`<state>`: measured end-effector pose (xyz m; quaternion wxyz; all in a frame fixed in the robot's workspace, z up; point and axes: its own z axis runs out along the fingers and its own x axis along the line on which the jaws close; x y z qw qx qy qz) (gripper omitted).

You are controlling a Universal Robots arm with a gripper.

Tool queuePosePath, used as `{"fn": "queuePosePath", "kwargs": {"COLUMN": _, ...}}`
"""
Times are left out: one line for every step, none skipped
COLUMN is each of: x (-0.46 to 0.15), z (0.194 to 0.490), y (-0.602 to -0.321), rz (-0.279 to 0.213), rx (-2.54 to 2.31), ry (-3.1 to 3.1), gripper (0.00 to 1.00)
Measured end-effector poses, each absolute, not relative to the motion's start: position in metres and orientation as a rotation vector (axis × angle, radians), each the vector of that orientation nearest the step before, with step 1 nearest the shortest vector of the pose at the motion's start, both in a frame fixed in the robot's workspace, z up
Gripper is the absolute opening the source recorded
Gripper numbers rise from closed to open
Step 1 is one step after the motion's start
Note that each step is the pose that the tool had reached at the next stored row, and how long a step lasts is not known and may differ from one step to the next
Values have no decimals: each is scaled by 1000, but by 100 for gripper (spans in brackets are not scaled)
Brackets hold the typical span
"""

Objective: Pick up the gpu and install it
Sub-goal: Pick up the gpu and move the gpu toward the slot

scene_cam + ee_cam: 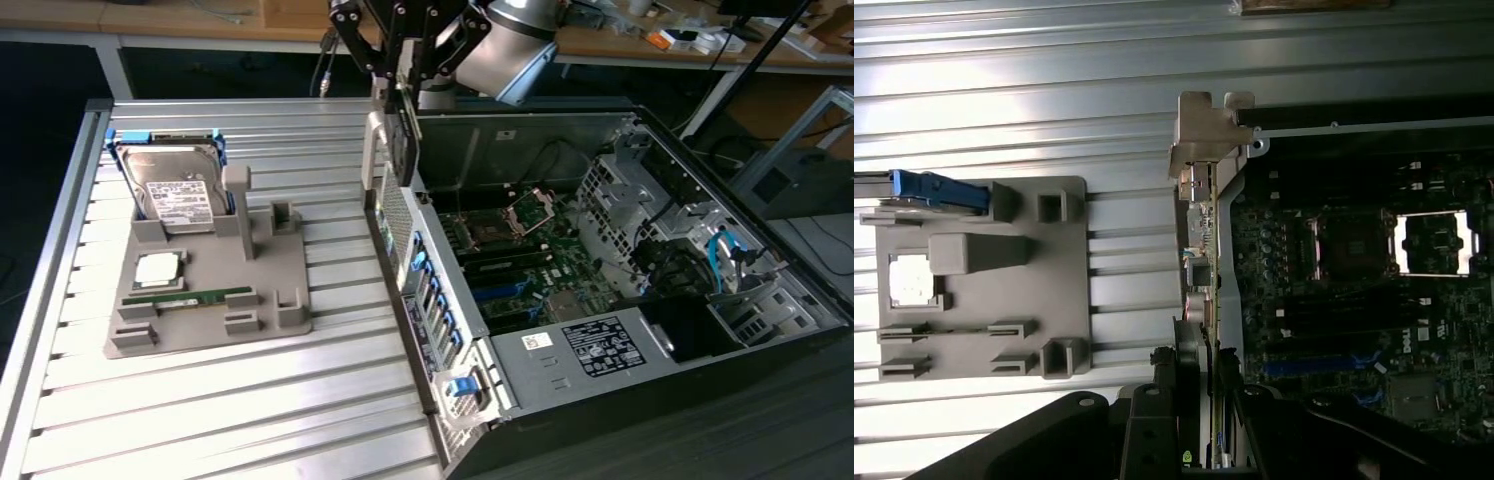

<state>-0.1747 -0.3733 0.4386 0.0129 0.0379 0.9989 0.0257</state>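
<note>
Wrist view: one gripper (1204, 345) clamps one gpu (1197, 240) (edge-on) near one motherboard (1354, 260).

The arm (518, 45) stands at the far side in the exterior view, with its grey and silver wrist joint tilted toward the exterior view's right. The black gripper (399, 92) hangs from it and points straight down. Its jaws are partly closed, the linkage bars slant inward to meet at the tips, and they clamp the upper edge of the gpu (396, 140), which hangs upright below them. In the wrist view the two dark fingers (1154, 410) lie one on each side of the thin card and press its faces.
</note>
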Motion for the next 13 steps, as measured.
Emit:
{"fn": "queuePosePath", "kwargs": {"x": -174, "z": 439, "y": -373, "rz": 80, "rx": 118, "ry": 3112, "gripper": 27}}
{"fn": "queuePosePath", "kwargs": {"x": -174, "z": 439, "y": -373, "rz": 80, "rx": 118, "ry": 3112, "gripper": 27}}
{"fn": "queuePosePath", "kwargs": {"x": -173, "z": 438, "y": -373, "rz": 80, "rx": 118, "ry": 3112, "gripper": 27}}
{"fn": "queuePosePath", "kwargs": {"x": -172, "z": 439, "y": -373, "rz": 80, "rx": 118, "ry": 3113, "gripper": 27}}
{"fn": "queuePosePath", "kwargs": {"x": -172, "z": 439, "y": -373, "rz": 80, "rx": 118, "ry": 3113, "gripper": 27}}
{"fn": "queuePosePath", "kwargs": {"x": -171, "z": 438, "y": -373, "rz": 80, "rx": 118, "ry": 3112, "gripper": 27}}
{"fn": "queuePosePath", "kwargs": {"x": -171, "z": 438, "y": -373, "rz": 80, "rx": 118, "ry": 3112, "gripper": 27}}
{"fn": "queuePosePath", "kwargs": {"x": -171, "z": 438, "y": -373, "rz": 80, "rx": 118, "ry": 3113, "gripper": 27}}
{"fn": "queuePosePath", "kwargs": {"x": -170, "z": 438, "y": -373, "rz": 80, "rx": 118, "ry": 3113, "gripper": 27}}
{"fn": "queuePosePath", "kwargs": {"x": -170, "z": 438, "y": -373, "rz": 80, "rx": 118, "ry": 3113, "gripper": 27}}
{"fn": "queuePosePath", "kwargs": {"x": -169, "z": 438, "y": -373, "rz": 80, "rx": 118, "ry": 3112, "gripper": 27}}
{"fn": "queuePosePath", "kwargs": {"x": -169, "z": 438, "y": -373, "rz": 80, "rx": 118, "ry": 3113, "gripper": 27}}
{"fn": "queuePosePath", "kwargs": {"x": -168, "z": 438, "y": -373, "rz": 80, "rx": 118, "ry": 3112, "gripper": 27}}
